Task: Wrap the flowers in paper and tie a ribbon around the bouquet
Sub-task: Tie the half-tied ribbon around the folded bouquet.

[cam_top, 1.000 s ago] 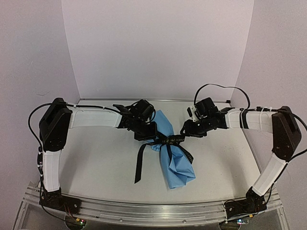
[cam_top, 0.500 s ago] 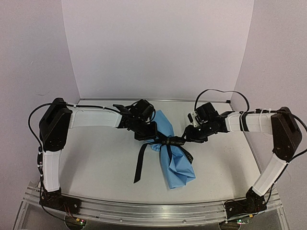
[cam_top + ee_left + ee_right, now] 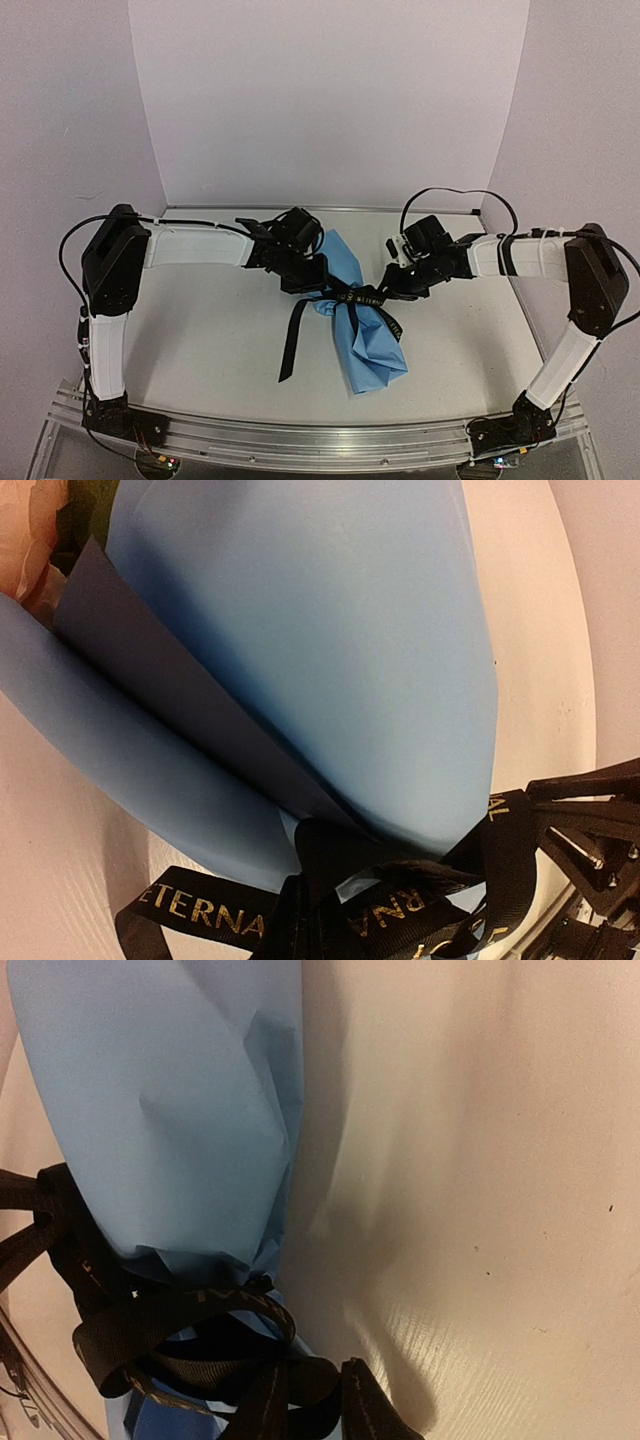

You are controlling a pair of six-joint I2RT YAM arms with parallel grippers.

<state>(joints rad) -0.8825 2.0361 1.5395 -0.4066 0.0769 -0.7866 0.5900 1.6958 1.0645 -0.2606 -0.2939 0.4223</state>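
Nearest me is the metal rail (image 3: 320, 440) along the front edge of the pale surface (image 3: 200, 345). Just past it a loose tail of the ribbon (image 3: 288, 345) lies flat, running away from me toward the tie.

To the right of that tail, the near end of the bouquet (image 3: 372, 352) rests on the surface. The bundle lies slanted, with its near end to the right and its far end to the left. The paper (image 3: 330, 650) wraps it with the light blue side outward, and in my left wrist view a navy inner face shows along one fold.

About halfway along, the ribbon bands the bundle. It is black with gold lettering and bunched into loops.

My left fingers (image 3: 314, 287) sit at the left of that band, pressed together. The ribbon runs straight into them at the bottom edge of my left wrist view, so I take it they pinch it.

My right fingers (image 3: 385, 291) are at the right of the band, and a stretch of ribbon reaches from the bundle to them. In my right wrist view one dark fingertip (image 3: 368, 1408) stands just beside the ribbon strands. I cannot tell whether the pair pinches the ribbon or stands a little apart.

Farther on, the bouquet's far end passes behind my left wrist. The flowers (image 3: 18, 540) show only in the left wrist view, as a pale pink rose head and dark leaves at the mouth of the paper. Behind everything stands the white back wall (image 3: 330, 100).
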